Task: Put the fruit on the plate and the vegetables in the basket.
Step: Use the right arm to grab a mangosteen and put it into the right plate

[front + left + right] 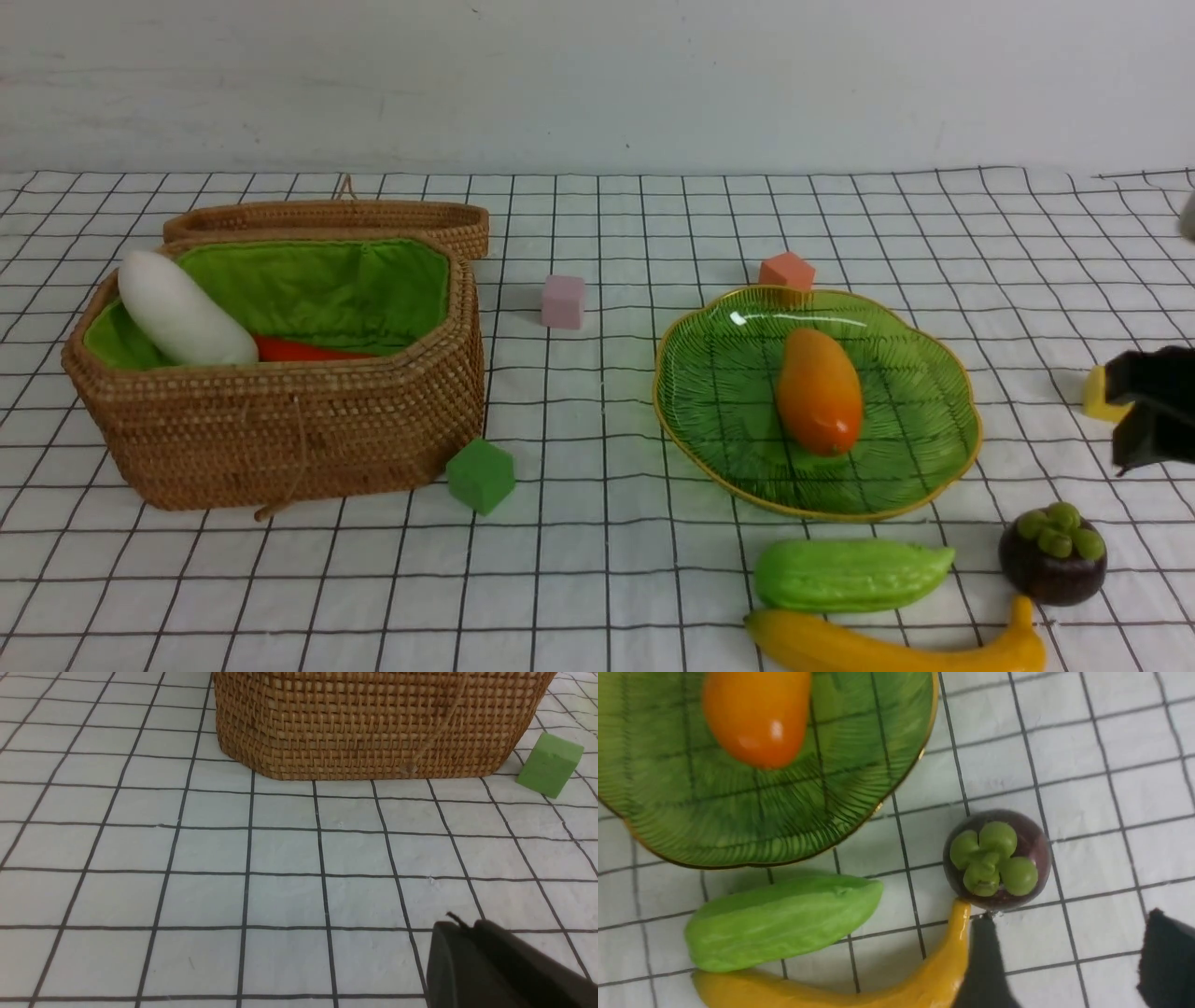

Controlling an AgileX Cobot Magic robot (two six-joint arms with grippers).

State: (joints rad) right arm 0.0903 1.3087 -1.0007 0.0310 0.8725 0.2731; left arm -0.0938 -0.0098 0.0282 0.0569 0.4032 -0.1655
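**Half sorted: three pieces placed, three left on the cloth**

The basket point(280, 439) sits at the left of the front view with its lid folded back behind it. Inside, a white radish point(182, 313) leans against the left wall and a red pepper point(303, 351) lies low beside it. The green plate point(896, 467) sits right of centre and holds only the mango point(820, 392), near its middle.

Along the lower right edge lie the banana point(887, 649) and, just above it, the green gourd point(850, 574). The mangosteen point(1053, 555) stands by the banana's upturned tip, just off the plate. So two vegetables and one fruit look done. The gourd has yet to go into the basket, and the banana and mangosteen onto the plate.

Small cubes, one of them the green cube point(481, 474) by the basket's corner, play no part.

The right gripper point(1069, 917) hangs next to the mangosteen with its jaws spread and empty. The left gripper point(462, 933) shows only in the lower right of its wrist view, closed and holding nothing.
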